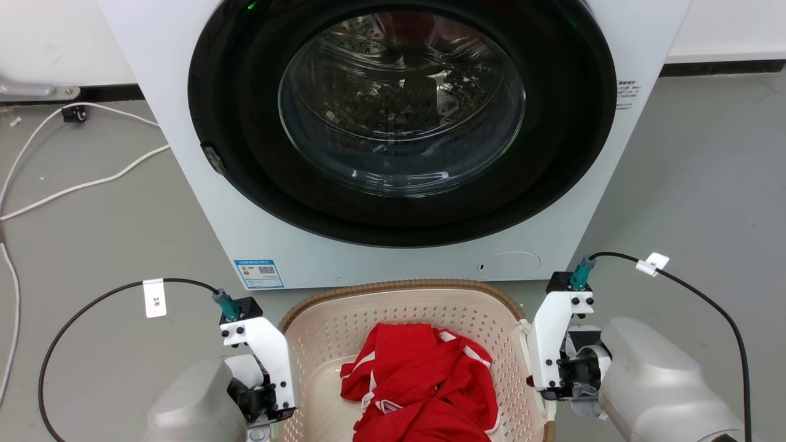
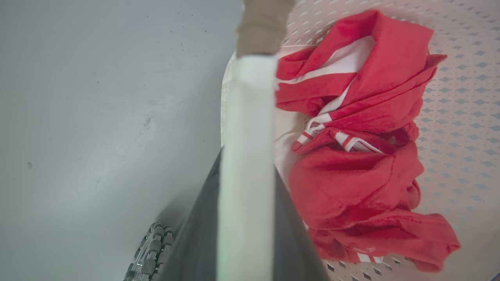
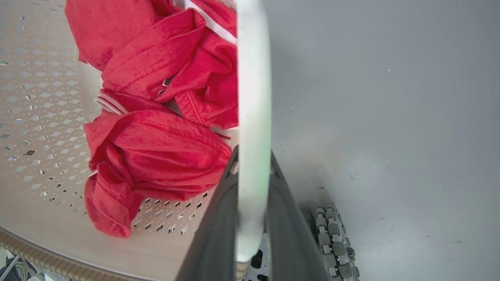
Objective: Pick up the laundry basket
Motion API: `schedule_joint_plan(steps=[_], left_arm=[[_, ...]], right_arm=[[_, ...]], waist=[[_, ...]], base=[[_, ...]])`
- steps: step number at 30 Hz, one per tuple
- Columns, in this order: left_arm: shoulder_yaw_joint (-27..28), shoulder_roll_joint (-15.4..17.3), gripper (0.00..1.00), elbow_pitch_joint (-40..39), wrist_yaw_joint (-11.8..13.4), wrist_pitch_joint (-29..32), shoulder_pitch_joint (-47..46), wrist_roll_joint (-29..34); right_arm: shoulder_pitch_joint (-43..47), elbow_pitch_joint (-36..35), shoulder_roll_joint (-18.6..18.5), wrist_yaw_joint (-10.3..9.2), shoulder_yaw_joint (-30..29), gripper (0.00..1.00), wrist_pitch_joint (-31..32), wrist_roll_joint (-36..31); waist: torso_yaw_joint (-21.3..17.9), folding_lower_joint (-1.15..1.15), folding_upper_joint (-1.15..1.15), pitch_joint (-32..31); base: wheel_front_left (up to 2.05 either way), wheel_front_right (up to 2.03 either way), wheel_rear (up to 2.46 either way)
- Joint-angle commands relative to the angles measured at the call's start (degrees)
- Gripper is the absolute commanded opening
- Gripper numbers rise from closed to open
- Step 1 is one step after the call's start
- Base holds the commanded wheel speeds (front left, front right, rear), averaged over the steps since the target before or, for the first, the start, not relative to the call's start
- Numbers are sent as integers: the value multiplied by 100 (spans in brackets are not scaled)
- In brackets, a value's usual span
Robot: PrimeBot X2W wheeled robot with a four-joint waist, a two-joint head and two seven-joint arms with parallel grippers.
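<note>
While left hand [image 2: 248, 162] and right hand [image 3: 253, 154] pinch smooth white handles [image 2: 246, 109], the laundry basket [image 1: 393, 313] shows perforated walls.

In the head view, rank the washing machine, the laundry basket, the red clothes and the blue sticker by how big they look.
1. washing machine
2. laundry basket, though the bottom edge cuts it off
3. red clothes
4. blue sticker

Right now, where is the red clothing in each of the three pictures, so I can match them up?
Head view: red clothing at bottom centre, inside the laundry basket.
Left wrist view: right half, right of a white handle.
Right wrist view: upper left, left of the other white handle.
Shared landmark: the basket's holed beige wall.
</note>
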Motion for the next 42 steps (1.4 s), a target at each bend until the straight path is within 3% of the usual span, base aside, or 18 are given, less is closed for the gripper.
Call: schedule_joint_plan(steps=[1, 42], left_arm=[[8, -96, 0, -58, -45, -18, -69, -46], [-239, -35, 0, 77, -39, -214, -70, -172]], right_arm=[[-59, -53, 100, 62, 8, 0, -30, 51], [-67, -54, 95, 63, 179, 0, -78, 331]], waist=[[-2, 0, 0, -1], [-29, 0, 0, 87]], base=[[0, 0, 0], [0, 0, 0]])
